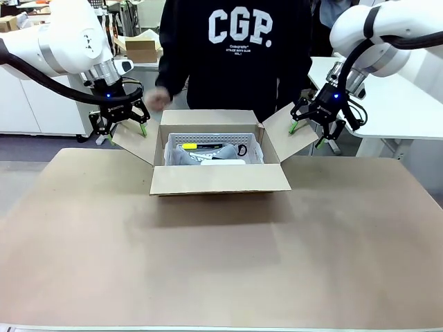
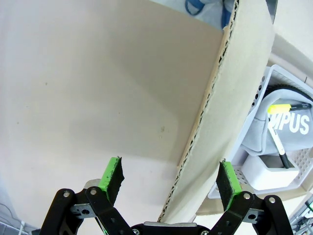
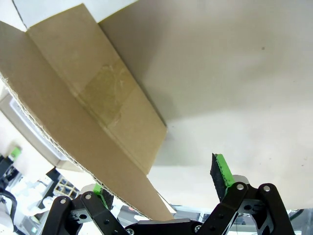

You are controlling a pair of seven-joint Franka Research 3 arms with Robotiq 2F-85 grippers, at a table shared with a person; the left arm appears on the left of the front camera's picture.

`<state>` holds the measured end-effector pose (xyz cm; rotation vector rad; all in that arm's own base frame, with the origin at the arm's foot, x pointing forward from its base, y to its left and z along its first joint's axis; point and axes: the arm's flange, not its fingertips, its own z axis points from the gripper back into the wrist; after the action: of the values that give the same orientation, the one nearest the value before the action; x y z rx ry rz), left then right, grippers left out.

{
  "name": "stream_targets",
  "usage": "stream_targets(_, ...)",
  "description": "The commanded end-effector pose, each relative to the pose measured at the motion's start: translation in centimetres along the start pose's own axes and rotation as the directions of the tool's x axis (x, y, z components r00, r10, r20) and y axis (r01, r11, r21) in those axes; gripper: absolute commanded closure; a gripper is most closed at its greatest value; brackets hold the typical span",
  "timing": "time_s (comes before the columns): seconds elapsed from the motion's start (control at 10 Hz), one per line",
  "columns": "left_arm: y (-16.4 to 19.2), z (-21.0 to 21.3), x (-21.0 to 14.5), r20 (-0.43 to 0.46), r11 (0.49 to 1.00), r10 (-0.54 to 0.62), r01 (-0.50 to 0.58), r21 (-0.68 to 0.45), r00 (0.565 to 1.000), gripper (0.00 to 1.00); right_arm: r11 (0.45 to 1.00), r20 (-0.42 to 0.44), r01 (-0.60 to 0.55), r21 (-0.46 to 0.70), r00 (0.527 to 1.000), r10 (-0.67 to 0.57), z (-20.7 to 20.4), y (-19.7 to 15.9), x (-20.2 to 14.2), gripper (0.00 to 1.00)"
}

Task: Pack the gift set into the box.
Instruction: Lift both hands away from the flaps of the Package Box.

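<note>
The brown cardboard box (image 1: 220,178) stands at the table's far edge with all four flaps spread. Inside it sits a white slotted basket (image 1: 257,149) holding a grey pouch (image 2: 288,128), a yellow-capped marker (image 1: 201,146) and a small white box (image 2: 266,171). My left gripper (image 1: 127,135) is open and straddles the left flap (image 1: 136,144); in the left wrist view the flap's edge (image 2: 195,142) runs between the green pads (image 2: 111,174). My right gripper (image 1: 306,135) is open astride the right flap (image 1: 289,131), with taped cardboard on the left of the right wrist view.
A person in a black printed sweatshirt (image 1: 239,55) stands right behind the box, one hand (image 1: 160,97) hovering near its far-left corner. Brown paper (image 1: 221,263) covers the table. White tables and a small carton (image 1: 142,50) stand in the background.
</note>
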<state>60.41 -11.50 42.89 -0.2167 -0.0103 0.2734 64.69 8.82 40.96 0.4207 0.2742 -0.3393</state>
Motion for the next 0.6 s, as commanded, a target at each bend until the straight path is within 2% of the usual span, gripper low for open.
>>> stream_targets(0.0, 0.06, 0.21, -0.03, 0.007, 1.000, 0.012, -0.012, 0.018, 1.000, 0.00, 1.000, 0.006, 0.007, -0.027, 1.000, -0.007, 0.36, 0.08, 0.08, 0.00)
stream_targets(0.5, 0.06, 0.21, -0.03, 0.007, 1.000, 0.012, -0.012, 0.018, 1.000, 0.00, 1.000, 0.006, 0.007, -0.027, 1.000, -0.007, 0.36, 0.08, 0.08, 0.00)
